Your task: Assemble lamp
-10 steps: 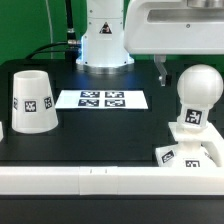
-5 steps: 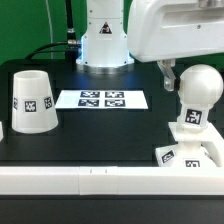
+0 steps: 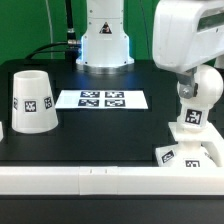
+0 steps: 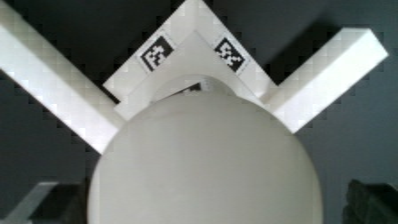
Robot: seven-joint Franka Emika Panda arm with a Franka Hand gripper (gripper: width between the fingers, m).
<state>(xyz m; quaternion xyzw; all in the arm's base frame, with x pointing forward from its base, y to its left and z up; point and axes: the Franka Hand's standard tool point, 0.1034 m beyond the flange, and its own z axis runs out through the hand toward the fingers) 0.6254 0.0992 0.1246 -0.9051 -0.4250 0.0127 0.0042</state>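
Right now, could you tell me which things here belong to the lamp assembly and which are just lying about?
Lamp job: white plastic truncated-cone shade; white round bulb on its neck; white base with spread arms.
Just lying about: thin flat white marker board; long white rail in the foreground.

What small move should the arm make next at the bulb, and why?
Probably just close on the bulb: the gripper is right over it, the wrist view shows it centred, and no firm grip is visible yet.
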